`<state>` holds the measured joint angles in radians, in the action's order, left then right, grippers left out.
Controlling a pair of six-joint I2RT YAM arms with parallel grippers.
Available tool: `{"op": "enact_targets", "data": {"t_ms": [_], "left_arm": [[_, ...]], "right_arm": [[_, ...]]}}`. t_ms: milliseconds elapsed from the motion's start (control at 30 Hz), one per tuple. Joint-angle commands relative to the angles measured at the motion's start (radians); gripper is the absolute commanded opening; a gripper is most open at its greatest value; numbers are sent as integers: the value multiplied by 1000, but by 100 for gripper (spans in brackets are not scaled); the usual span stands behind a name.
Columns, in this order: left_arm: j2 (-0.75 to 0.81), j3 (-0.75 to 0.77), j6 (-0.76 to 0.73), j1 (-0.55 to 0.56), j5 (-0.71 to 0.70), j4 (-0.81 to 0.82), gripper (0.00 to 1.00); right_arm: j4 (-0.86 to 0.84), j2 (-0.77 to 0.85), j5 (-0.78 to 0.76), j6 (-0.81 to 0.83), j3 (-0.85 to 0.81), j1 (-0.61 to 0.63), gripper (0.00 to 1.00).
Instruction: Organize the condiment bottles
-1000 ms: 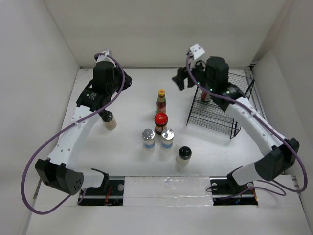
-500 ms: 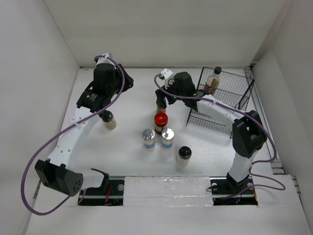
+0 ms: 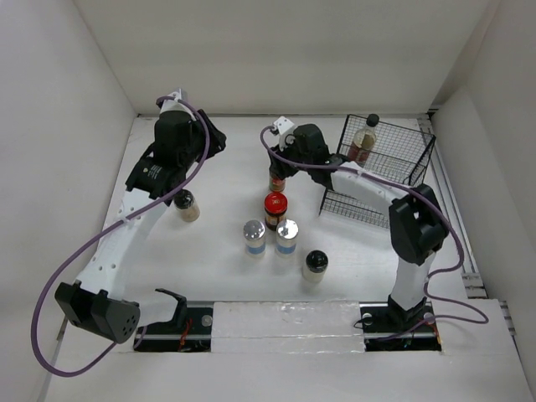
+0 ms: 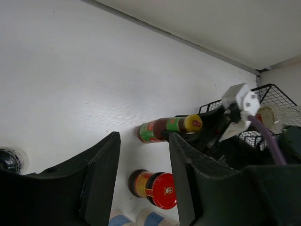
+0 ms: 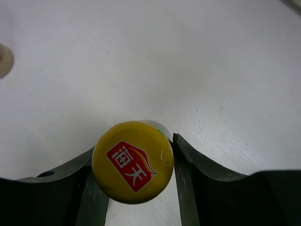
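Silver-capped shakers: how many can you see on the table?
2. The left shaker and right shaker stand side by side in front of the red-lidded jar. None seems hidden.

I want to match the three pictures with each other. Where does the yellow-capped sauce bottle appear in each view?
Top external: yellow-capped sauce bottle at centre, under the right gripper.
Left wrist: centre-right, lying sideways in the picture.
Right wrist: bottom centre, cap between the fingers.
Shared landmark: red-lidded jar, top and left wrist views only.
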<state>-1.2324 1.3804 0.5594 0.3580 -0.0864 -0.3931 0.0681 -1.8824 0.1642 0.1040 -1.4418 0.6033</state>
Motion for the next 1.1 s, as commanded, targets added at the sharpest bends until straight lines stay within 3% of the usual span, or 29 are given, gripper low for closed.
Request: {"op": "enact_targets", "data": {"t_ms": [0, 300, 533, 800, 1067], "left_arm": [[27, -6, -9, -1, -10, 17, 42], [17, -15, 0, -1, 31, 26, 42], [-2, 8, 0, -1, 40, 26, 42], [-32, 19, 10, -1, 60, 36, 42], [-32, 9, 10, -1, 71, 46, 42]], "right_arm": [[-145, 248, -8, -15, -119, 0, 11], [70, 439, -20, -15, -376, -166, 7], [189, 532, -93, -79, -479, -388, 7], [242, 600, -175, -98, -336, -606, 5], [174, 582, -150, -116, -178, -683, 4]]}}
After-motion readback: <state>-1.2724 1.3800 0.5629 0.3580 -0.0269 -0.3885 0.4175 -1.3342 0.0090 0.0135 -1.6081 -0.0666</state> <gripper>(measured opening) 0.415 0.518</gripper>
